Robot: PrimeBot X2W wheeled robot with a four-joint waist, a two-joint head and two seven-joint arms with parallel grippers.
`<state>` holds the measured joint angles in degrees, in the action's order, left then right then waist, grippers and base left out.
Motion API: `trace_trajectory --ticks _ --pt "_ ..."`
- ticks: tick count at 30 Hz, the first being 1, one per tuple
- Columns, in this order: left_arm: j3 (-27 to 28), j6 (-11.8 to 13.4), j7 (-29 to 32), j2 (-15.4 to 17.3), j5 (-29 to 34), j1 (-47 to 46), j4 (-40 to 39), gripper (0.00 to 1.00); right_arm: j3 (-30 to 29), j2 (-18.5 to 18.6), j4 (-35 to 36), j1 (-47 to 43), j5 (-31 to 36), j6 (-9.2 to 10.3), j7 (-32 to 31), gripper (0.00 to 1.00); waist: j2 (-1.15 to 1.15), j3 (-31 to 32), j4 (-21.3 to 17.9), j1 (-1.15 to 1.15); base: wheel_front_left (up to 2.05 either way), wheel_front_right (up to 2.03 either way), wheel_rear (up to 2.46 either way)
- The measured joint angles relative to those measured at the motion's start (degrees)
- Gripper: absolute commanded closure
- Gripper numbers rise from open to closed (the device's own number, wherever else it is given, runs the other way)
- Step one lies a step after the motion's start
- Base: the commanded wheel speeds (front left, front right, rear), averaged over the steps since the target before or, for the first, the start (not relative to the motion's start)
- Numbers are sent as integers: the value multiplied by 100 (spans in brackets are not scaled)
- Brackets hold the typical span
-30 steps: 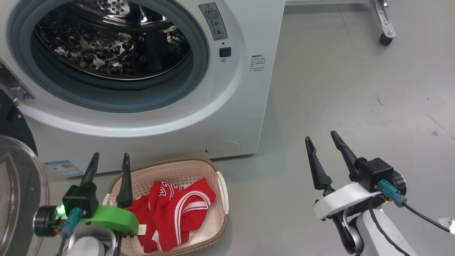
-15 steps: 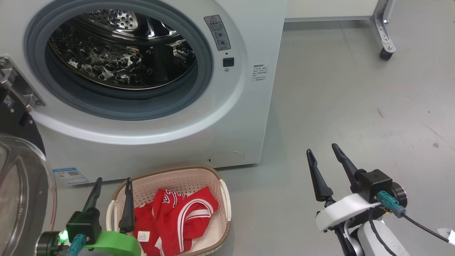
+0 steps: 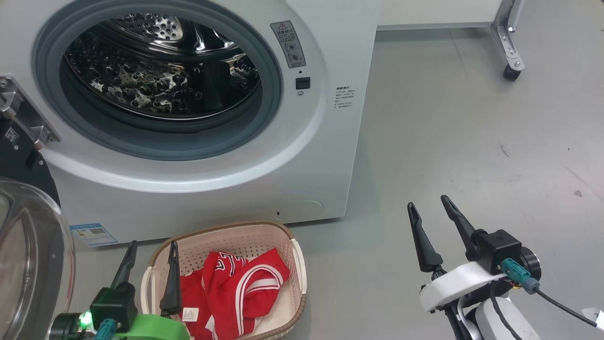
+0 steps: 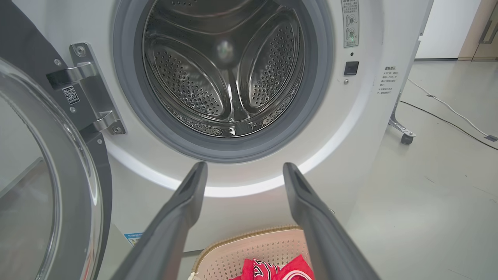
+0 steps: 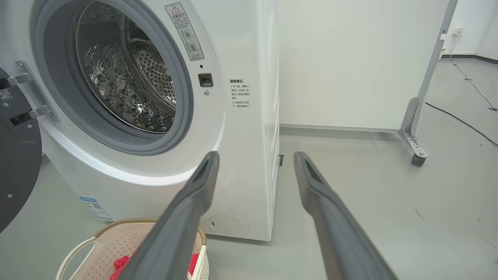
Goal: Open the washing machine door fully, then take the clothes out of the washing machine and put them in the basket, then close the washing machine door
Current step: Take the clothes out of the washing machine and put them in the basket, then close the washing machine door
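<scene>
The white washing machine (image 3: 325,156) stands with its steel drum (image 3: 160,71) bare. Its door (image 3: 28,250) hangs wide open at the left on a metal hinge (image 3: 23,115), glass bowl facing me. On the floor in front sits the cream basket (image 3: 247,230) with the red and white clothes (image 3: 236,288) inside. My left gripper (image 3: 154,243) is open over the basket's near left corner, nothing between its fingers; the left wrist view has it (image 4: 245,165) pointing at the drum opening. My right gripper (image 3: 427,201) is open over bare floor right of the machine (image 5: 249,116), also empty (image 5: 256,153).
A metal frame leg on a caster (image 3: 512,71) stands at the back right, beside a white wall panel (image 5: 350,58). Cables (image 4: 447,120) run across the grey floor behind it. Open floor (image 3: 472,141) lies right of the machine.
The head camera has tilted up, so the whole picture slid down. My left gripper has drawn back and sits lower in view, nearer the basket's front corner. The right gripper barely moved.
</scene>
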<state>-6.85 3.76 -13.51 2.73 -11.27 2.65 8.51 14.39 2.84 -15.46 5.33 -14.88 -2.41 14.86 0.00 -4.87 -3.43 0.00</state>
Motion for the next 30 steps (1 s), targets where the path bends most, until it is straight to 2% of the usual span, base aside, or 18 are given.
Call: trace_trajectory --ticks 30 --pt "-75 80 296 18 101 240 -550 0 -37 -2 32 0 41 -51 0 0 0 -14 36 0 0 1 0"
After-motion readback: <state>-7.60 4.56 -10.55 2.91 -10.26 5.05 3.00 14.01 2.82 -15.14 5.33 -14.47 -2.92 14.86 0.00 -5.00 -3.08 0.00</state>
